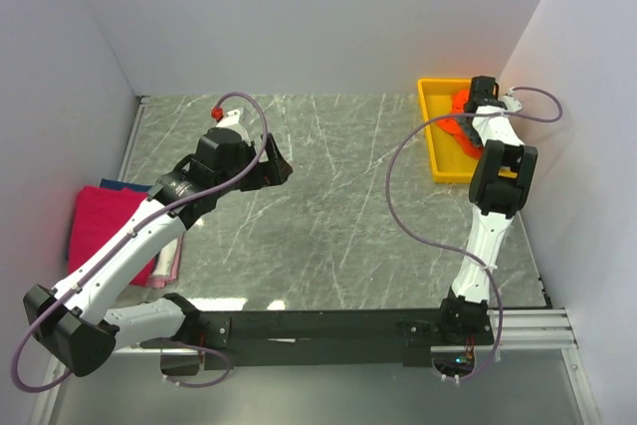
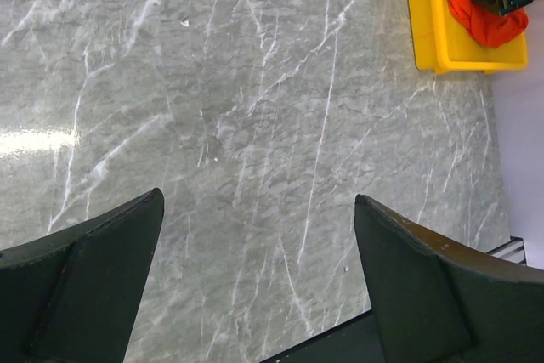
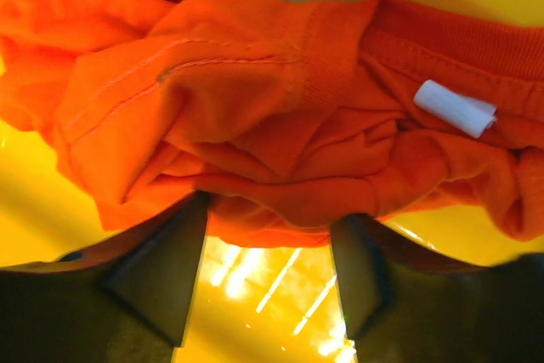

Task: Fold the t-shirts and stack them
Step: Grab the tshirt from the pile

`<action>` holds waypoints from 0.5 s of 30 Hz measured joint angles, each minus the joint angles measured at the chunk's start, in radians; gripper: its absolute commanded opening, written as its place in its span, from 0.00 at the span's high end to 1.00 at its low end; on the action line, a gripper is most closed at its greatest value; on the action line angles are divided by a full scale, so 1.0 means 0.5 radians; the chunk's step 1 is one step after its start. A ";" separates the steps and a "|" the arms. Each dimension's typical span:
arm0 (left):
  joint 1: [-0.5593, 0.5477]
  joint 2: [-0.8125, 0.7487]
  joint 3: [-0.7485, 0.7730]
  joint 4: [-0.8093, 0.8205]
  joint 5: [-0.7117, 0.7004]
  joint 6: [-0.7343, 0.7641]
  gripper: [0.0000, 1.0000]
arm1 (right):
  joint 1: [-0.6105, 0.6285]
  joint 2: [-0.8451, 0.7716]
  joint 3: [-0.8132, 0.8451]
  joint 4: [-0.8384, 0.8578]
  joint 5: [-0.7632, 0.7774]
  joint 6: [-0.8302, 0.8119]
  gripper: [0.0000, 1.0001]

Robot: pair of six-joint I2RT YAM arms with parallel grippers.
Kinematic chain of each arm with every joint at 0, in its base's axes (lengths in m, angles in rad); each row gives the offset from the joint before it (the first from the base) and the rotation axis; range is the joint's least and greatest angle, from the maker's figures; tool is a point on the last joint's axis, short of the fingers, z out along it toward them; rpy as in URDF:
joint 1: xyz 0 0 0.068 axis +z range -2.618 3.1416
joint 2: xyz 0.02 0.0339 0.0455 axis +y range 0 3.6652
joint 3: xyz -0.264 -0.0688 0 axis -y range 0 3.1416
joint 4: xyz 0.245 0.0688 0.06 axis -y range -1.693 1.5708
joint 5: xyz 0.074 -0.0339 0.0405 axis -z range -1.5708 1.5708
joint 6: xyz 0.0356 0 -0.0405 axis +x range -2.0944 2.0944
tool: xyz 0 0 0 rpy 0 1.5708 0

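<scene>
Right wrist view: your right claw (image 3: pixel 268 248) stands with jaws apart. The crumpled orange t-shirt (image 3: pixel 255 108) lies straight ahead, bulging over the gap; whether the fingertips (image 3: pixel 191 227) touch cloth is unclear. The shirt is bunched in the yellow tray (image 1: pixel 436 151) at the far right of the surface (image 1: pixel 338 206), with no clear long axis. Your right arm is much nearer it. Your left claw (image 2: pixel 259 210), also spread wide, hangs over bare stone, between the tray and the folded magenta t-shirt (image 1: pixel 105 221). A small white tag (image 3: pixel 455 108) by the collar shows no readable writing.
</scene>
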 measured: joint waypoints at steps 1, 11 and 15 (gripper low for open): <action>0.004 0.000 -0.001 -0.001 0.004 0.002 0.00 | -0.005 0.024 0.040 -0.018 -0.002 0.011 0.40; 0.063 0.000 -0.005 0.000 0.048 0.038 0.01 | -0.005 0.109 0.135 0.000 -0.048 0.053 1.00; 0.071 0.000 -0.005 0.003 0.072 0.038 0.01 | 0.035 -0.015 -0.066 0.094 0.027 0.007 1.00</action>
